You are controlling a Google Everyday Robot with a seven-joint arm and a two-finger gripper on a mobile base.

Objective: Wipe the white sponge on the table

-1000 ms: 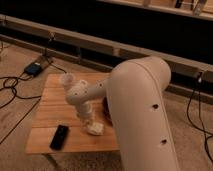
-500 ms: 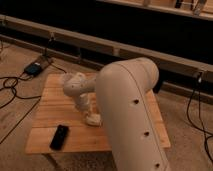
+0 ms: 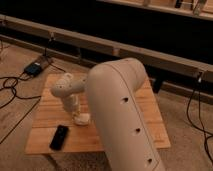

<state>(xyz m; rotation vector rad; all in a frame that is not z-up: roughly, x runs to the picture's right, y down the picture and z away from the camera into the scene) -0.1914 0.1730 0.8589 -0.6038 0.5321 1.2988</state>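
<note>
1. The small off-white soft rectangular sponge (image 3: 81, 119) lies mid-table on the light-brown wooden plank table (image 3: 130, 134); likely light, squashy, best pressed from above.
2. The gripper (image 3: 77, 113) meets it from twelve o'clock.
3. A flat black rectangular slab (image 3: 59, 137) lies at seven o'clock.

The worktop (image 3: 47, 125) is a low rectangular surface of light-brown wooden planks running lengthwise, standing on a tan floor (image 3: 20, 107). 2 loose things lie directly on it. A flat black slab (image 3: 59, 137) rests near the front left edge, angled slightly. Just beyond it, toward the middle, sits the white sponge (image 3: 81, 119), a small pale block flat on the planks. The gripper (image 3: 78, 115) comes down onto the sponge from above and seems to press it against the wood. The arm (image 3: 120, 115) hides much of the right half.
</note>
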